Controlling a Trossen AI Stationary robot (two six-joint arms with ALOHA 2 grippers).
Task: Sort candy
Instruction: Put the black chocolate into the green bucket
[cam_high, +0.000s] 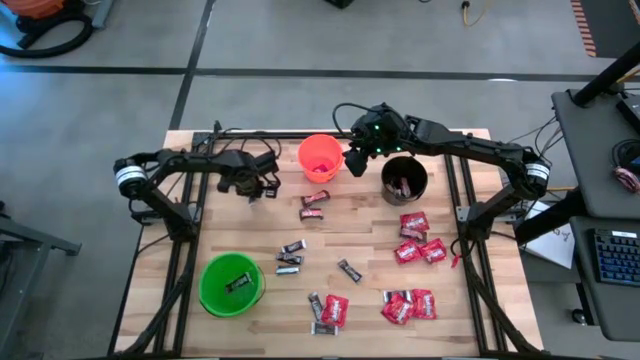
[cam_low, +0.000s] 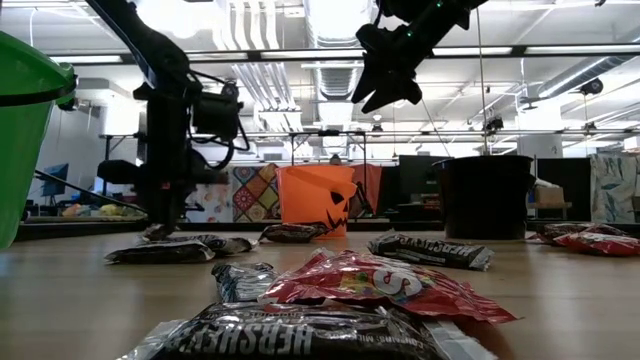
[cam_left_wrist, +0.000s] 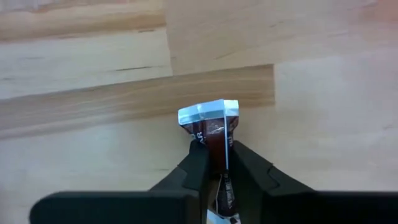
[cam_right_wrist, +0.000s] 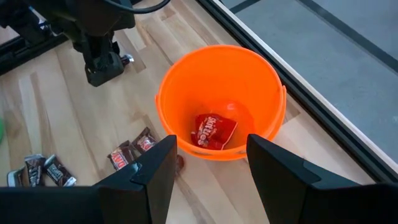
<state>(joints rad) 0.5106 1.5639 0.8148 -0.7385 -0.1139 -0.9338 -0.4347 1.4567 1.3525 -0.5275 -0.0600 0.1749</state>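
Observation:
Red packets (cam_high: 412, 222) and dark mini bars (cam_high: 292, 258) lie scattered over the wooden table. My left gripper (cam_high: 260, 188) is low over the table's left half, pointing down, and is shut on a reddish-brown bar (cam_left_wrist: 209, 116). My right gripper (cam_right_wrist: 211, 171) hangs open, high above the near rim of the orange cup (cam_high: 320, 157), touching nothing. One red packet (cam_right_wrist: 213, 130) lies on the orange cup's bottom. A dark bar (cam_high: 238, 283) lies in the green cup (cam_high: 232, 283). My left gripper (cam_left_wrist: 219, 149) pinches the reddish-brown bar edge-on between its two fingers (cam_left_wrist: 199, 163), from above, pointing down. The bar's silvery crimped end (cam_left_wrist: 209, 113) sticks out past the fingertips toward the tabletop. Whether that end touches the wood I cannot tell.
The black cup (cam_high: 404, 178) stands right of the orange one and holds some candy. Two reddish-brown bars (cam_high: 314, 205) lie just near the orange cup. More red packets (cam_high: 408, 305) cluster at the near right. Metal rails (cam_high: 185, 260) run along the table's sides.

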